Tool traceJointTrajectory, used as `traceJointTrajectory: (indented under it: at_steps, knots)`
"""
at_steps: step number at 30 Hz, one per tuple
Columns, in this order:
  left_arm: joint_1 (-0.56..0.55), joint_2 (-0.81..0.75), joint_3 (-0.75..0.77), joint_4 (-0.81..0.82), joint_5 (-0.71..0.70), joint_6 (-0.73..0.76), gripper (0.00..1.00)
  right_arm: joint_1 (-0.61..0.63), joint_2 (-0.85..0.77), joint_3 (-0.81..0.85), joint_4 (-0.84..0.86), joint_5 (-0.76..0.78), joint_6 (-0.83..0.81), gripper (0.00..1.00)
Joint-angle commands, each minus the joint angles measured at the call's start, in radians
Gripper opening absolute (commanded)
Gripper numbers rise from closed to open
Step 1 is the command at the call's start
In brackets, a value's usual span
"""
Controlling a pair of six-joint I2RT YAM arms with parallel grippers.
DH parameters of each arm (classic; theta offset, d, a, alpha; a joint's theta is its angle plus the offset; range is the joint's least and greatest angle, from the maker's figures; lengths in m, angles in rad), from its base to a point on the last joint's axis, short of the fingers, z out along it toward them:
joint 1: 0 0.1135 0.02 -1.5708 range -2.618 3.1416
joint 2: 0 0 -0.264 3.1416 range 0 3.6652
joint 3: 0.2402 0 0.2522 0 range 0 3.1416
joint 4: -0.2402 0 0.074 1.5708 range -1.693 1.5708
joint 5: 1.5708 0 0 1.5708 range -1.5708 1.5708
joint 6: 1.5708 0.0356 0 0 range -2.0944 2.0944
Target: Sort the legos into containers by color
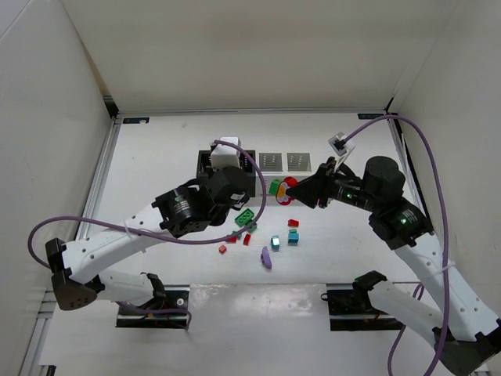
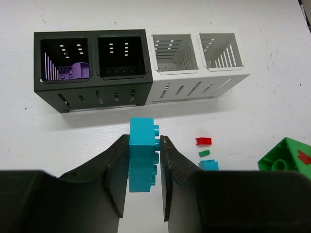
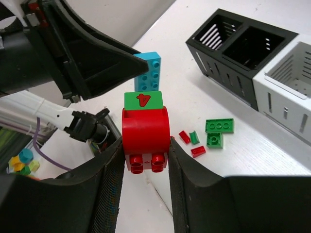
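My left gripper [image 2: 144, 140] is shut on an upright teal lego [image 2: 142, 162], held above the table in front of the containers [image 2: 92, 90]. These are two black bins joined to two white bins [image 2: 194, 85]. A purple lego [image 2: 75, 71] lies in the leftmost black bin. My right gripper [image 3: 145, 141] is shut on a red rounded lego [image 3: 146, 131] with a green piece [image 3: 142, 100] stuck on its top. In the top view this red lego [image 1: 290, 188] hangs by the front of the white bins.
Loose legos lie on the table: green [image 1: 245, 218], red [image 1: 293, 222], teal [image 1: 293, 236], purple [image 1: 266, 258] and small red ones [image 1: 222, 248]. Two green bricks [image 3: 219, 126] and small red pieces [image 3: 198, 151] sit below my right gripper. White walls enclose the table.
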Motion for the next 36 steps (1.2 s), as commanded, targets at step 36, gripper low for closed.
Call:
traceJointTrajectory:
  at_steps: [36]
  knots:
    - [0.255,0.641,0.377,0.428,0.220,0.210,0.00,-0.603,-0.228,-0.031,-0.419,-0.062,-0.192,0.00]
